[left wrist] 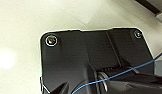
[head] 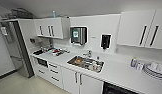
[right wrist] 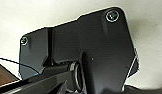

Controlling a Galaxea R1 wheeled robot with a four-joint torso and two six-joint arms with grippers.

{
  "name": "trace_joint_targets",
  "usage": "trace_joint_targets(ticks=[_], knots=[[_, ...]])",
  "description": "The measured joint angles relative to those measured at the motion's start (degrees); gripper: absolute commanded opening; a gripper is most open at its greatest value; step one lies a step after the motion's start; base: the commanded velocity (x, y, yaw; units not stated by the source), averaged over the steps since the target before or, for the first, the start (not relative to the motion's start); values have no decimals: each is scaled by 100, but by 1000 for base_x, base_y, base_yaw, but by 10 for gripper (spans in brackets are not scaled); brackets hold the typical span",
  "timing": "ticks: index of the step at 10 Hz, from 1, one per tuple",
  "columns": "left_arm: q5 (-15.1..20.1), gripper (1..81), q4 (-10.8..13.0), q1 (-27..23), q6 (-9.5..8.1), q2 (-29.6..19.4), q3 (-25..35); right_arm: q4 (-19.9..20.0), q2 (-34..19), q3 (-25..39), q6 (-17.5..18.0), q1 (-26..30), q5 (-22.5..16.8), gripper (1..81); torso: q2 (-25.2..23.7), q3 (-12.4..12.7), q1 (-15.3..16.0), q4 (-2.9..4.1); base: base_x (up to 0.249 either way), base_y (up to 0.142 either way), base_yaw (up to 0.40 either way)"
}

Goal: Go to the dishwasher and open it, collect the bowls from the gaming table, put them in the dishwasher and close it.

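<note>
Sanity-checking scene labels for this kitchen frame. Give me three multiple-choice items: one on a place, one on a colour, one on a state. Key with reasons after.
1. Where is the stack of white plates?
A. on the counter at the far right
B. inside the sink
C. on the floor

2. What colour are the wall cupboard doors?
A. black
B. white
C. yellow

3. What state is the sink in?
A. covered by a lid
B. bare and dry
C. holding dishes

Key:
1 A: the head view shows the stack on the worktop at the right edge, well apart from the sink.
2 B: the doors are white with dark vertical handles.
3 C: several items sit in the steel basin, one of them orange-brown; what each is cannot be told.
</note>
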Motion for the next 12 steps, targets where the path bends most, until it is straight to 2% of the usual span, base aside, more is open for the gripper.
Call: trace_joint_targets(ticks=[12], knots=[[4, 811, 2, -18, 2, 59, -39, -20, 33, -188, -66, -15, -7, 811, 0, 2, 0, 0, 0, 0, 367]])
